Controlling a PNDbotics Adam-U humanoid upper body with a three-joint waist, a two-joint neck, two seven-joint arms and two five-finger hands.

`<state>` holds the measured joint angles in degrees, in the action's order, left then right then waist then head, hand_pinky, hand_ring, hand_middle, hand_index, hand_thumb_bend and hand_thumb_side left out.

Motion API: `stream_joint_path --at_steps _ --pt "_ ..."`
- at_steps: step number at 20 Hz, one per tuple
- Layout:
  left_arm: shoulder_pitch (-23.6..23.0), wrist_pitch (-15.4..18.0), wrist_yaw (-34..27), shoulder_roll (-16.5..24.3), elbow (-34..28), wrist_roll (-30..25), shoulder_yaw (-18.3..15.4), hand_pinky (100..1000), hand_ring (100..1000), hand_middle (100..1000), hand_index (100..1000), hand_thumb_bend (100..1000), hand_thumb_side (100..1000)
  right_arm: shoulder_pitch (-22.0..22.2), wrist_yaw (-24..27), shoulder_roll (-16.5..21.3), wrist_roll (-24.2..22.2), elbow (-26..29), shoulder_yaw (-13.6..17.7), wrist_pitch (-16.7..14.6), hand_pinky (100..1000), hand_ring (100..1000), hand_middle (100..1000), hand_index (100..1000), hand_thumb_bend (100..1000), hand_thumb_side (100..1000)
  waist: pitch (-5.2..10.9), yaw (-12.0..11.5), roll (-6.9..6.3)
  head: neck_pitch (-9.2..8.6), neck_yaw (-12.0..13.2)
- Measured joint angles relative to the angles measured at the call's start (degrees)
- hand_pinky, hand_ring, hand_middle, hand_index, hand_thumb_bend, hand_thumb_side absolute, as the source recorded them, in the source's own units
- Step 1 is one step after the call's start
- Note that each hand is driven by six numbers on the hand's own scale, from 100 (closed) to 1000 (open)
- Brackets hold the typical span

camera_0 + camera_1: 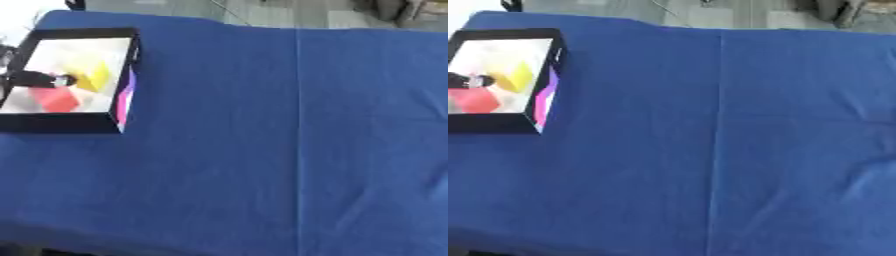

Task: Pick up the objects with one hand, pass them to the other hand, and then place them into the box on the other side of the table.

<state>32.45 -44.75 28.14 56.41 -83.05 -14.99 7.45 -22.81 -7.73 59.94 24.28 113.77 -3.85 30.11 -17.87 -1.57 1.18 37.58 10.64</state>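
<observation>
— Where now?
— Over the black box with the white floor (80, 33), far left on the blue cloth table (289, 150). Dark left hand (37, 79) reaching in from the left edge.
— Open or clamped?
— Cannot tell. Too dark and blurry.
— And the things?
— Yellow block (94, 76) and red block (54, 99) lying inside the box, close by the hand.
— Right hand?
— Not in sight.
— Best way to finish?
— Probably: lift straight up. No bumping the black walls, no dragging blocks out.
</observation>
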Motion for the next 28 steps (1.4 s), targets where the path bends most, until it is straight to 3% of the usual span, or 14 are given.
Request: stream_joint_path --at_steps 2,6,9,12,15,20,26,28 --pt "-1.6 -0.1 -5.2 -0.1 -7.2 6.0 -2.8 787 706 675 827 100 819 1.0 0.0 0.5 0.5 0.0 0.7 0.3 851 837 802 839 252 100 -0.24 -0.2 0.04 -0.23 -0.2" --pt "-5.4 1.6 -19.6 -1.9 -21.6 24.5 -6.2 783 731 717 866 100 806 2.8 0.9 1.1 1.3 0.1 2.3 1.5 851 838 805 840 247 100 -0.63 -0.3 0.19 -0.47 -2.4" --pt "-7.1 6.3 -29.8 -2.9 -28.0 37.5 -6.4 783 736 729 882 100 806 4.0 1.7 1.8 0.9 0.1 3.4 2.8 854 841 808 841 252 100 -0.68 0.0 0.26 -0.48 -6.0" --pt "-7.3 13.3 -36.5 -3.7 -30.1 45.2 -5.7 783 737 738 892 111 812 5.3 1.9 2.5 -0.5 0.1 4.3 4.1 854 846 812 843 266 100 -0.88 0.2 0.26 -0.48 -9.9" --pt "-7.4 19.5 -39.7 -5.3 -30.5 48.3 -5.0 784 740 749 903 131 817 6.6 1.8 3.1 -3.0 0.1 5.0 5.3 852 847 814 844 272 131 -0.96 0.4 0.18 -0.48 -12.4" --pt "-7.2 27.4 -41.8 -8.6 -30.5 48.3 -3.9 787 751 782 933 195 840 8.2 1.4 3.8 -9.3 0.2 5.9 7.9 862 871 840 861 308 240 -1.22 0.5 -0.02 -0.51 -14.5" --pt "-6.4 34.0 -43.4 -15.4 -30.5 46.6 -2.7 788 753 783 930 224 851 9.6 -0.3 5.4 -24.9 0.3 5.9 12.6 895 924 897 925 463 259 -1.68 0.4 0.09 -1.47 -15.4" --pt "-6.2 34.9 -43.6 -17.3 -30.5 46.2 -2.2 788 752 783 928 230 854 9.7 -2.2 5.8 -31.5 0.2 5.8 13.2 905 930 898 932 528 213 -1.84 0.1 0.13 -1.77 -15.8"
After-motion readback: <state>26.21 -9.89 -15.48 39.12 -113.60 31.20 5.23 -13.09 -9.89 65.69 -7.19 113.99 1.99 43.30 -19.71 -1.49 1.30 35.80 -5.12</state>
